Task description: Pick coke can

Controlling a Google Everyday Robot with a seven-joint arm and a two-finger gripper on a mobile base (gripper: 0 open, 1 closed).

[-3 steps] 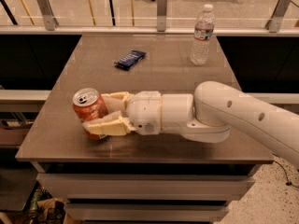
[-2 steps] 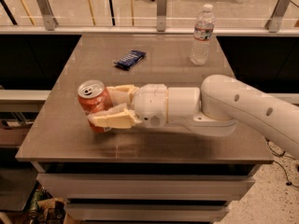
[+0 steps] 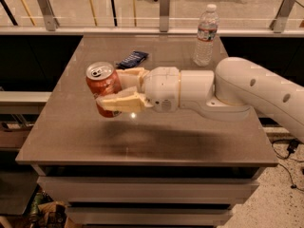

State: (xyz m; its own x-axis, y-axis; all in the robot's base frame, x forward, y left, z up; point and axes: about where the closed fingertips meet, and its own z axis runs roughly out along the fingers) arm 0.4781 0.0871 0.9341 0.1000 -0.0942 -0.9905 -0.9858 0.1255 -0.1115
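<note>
The coke can (image 3: 102, 85), orange-red with a silver pull-tab top, is held upright in my gripper (image 3: 110, 87) above the left part of the grey table (image 3: 71, 132). The cream fingers (image 3: 121, 101) are closed on its sides, one in front and one behind. The can hangs clear of the tabletop, with its shadow below it. The white arm (image 3: 247, 91) reaches in from the right.
A clear plastic water bottle (image 3: 205, 35) stands at the table's back right. A flat dark blue snack packet (image 3: 132, 59) lies at the back, just behind the gripper. A railing with glass runs behind the table. The table's front edge has drawers below.
The gripper has lifted the can off the table and carried it up and slightly right. The bottle and packet have not moved.
</note>
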